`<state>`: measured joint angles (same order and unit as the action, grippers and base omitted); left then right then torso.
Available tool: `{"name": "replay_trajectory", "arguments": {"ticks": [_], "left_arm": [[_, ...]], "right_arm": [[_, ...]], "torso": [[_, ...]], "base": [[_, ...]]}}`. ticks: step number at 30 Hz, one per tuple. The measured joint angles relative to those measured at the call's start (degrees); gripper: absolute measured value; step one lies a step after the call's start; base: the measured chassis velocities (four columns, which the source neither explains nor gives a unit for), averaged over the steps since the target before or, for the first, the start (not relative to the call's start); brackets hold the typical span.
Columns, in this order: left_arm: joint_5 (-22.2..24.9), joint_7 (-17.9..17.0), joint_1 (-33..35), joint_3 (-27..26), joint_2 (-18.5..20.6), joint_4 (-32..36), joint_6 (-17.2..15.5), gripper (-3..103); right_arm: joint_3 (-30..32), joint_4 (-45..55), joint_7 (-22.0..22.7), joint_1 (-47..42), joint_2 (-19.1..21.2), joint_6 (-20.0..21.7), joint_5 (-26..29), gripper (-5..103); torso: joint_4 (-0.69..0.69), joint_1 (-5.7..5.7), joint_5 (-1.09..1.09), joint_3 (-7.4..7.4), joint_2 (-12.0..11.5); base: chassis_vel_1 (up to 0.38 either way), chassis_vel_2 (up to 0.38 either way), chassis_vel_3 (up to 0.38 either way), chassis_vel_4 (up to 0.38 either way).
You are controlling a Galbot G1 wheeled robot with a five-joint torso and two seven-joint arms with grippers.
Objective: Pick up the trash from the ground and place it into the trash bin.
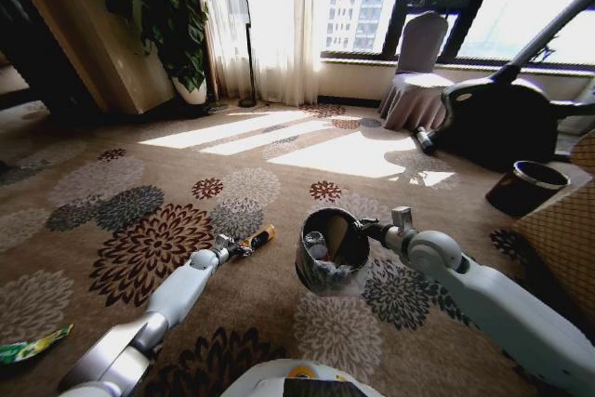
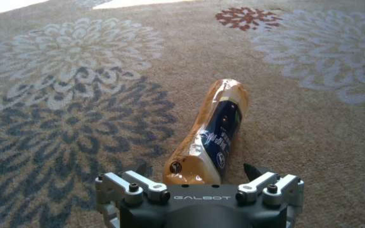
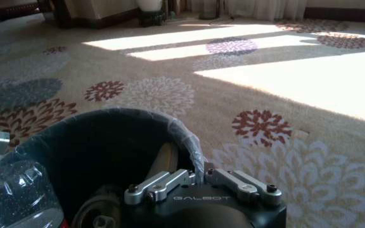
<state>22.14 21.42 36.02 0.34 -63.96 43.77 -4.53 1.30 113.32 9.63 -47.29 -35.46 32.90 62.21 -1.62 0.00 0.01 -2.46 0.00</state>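
Left claw [image 2: 198, 178] spread around crinkly orange-black plastic tube [image 2: 211, 135]; right claw [image 3: 198, 183] pinching bag-lined round trash bin [image 3: 106, 142] rim. Risk: slippery wrapper squirting free on closing.

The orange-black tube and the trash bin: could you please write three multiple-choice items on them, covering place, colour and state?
1. Where is the orange-black tube?
A. in the bin
B. on the carpet between the left hand's open fingers
C. on the chair

2. What colour is the wrapper at the head view's left edge?
A. green
B. red
C. white

3. How is the trash bin held?
A. standing on the floor
B. right hand shut on its rim, tilted
C. by the left hand

Key: B, the tube lies on carpet between the fingers; A, it is green; B, the fingers pinch the rim.
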Motion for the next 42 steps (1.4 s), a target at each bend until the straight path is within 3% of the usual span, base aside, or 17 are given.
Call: {"name": "replay_trajectory", "arguments": {"ticks": [15,34,42], "left_arm": [[0.16,-0.64,1.61,-0.22,0.93,3.56,-1.64,100],[-0.79,-0.91,4.80,-0.01,-0.30,6.42,-3.44,100],[-3.82,-1.76,5.44,-0.29,-1.15,5.42,-2.70,103]], "right_arm": [[-0.51,-0.83,-2.10,1.05,-0.72,-0.83,-1.45,2],[-3.11,-1.48,-1.00,3.63,-1.61,-0.75,-1.62,2],[-2.45,-1.18,-1.05,2.59,-1.05,-0.92,-1.47,2]], "torso": [[-0.01,0.00,-0.01,0.01,0.00],[-0.01,0.00,-0.01,0.01,0.00],[0.00,0.00,-0.02,0.01,0.00]], "base": [[-0.005,0.006,0.009,-0.008],[-0.068,0.066,0.072,-0.075],[0.000,0.000,0.000,0.000]]}}
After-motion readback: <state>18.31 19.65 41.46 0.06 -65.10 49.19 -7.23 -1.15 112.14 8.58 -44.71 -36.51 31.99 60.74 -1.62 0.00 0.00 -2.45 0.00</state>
